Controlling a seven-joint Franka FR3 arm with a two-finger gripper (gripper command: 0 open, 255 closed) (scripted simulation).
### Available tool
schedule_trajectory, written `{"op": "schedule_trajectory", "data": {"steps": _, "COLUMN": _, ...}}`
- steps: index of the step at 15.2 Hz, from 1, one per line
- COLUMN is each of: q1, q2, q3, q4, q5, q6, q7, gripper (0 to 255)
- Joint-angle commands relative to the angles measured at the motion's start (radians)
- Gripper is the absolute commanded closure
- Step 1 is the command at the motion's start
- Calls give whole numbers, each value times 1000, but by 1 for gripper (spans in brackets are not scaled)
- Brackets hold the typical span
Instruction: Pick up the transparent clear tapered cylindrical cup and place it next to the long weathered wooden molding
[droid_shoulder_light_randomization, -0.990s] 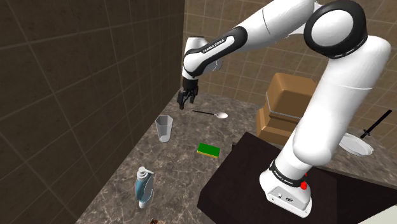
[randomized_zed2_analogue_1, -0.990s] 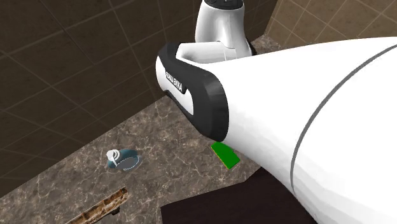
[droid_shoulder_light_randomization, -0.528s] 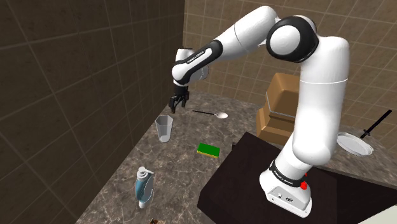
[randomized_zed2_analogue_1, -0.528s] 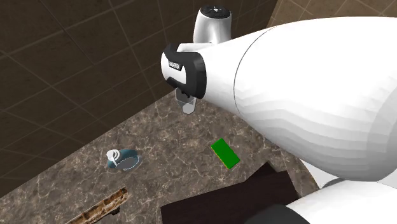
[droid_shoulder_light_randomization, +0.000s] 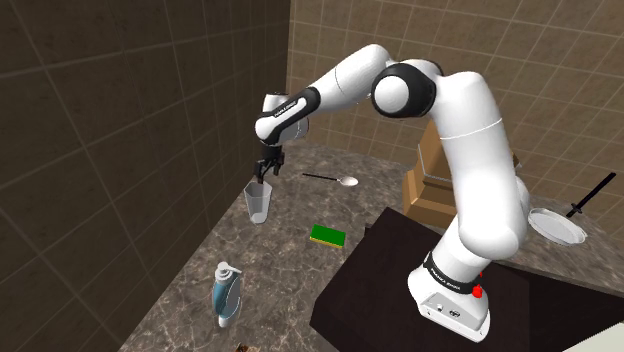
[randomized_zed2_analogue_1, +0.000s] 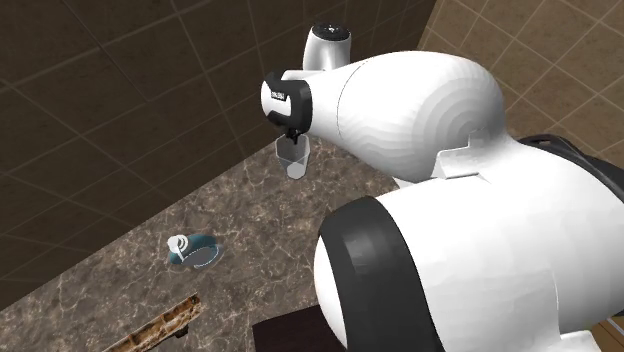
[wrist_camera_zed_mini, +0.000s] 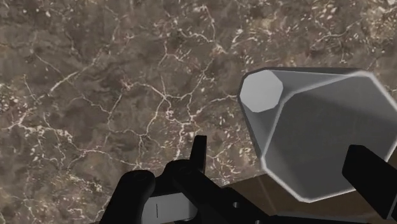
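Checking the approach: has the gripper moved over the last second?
Yes. In the shoulder view the gripper went left and down, away from the spoon, to just above the cup.

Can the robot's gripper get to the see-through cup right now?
Probably yes. The open gripper hangs just above the cup, with nothing between them. The spoon and the sponge lie apart from it.

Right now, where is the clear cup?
In the shoulder view the cup stands upright on the counter near the dark wall, under the gripper, with the spoon to its right.
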Motion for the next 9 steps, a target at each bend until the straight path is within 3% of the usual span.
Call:
{"op": "schedule_trajectory", "data": {"steps": 1, "q1": 4, "q2": 58, "q3": 1, "q4": 61, "q5": -1, "q6": -2, "q7": 6, "gripper": 0}}
{"op": "schedule_trajectory", "data": {"steps": 9, "q1": 9, "q2": 123, "q3": 4, "q4": 77, "q5": 2, "q6": 48, "q7": 5, "gripper": 0}}
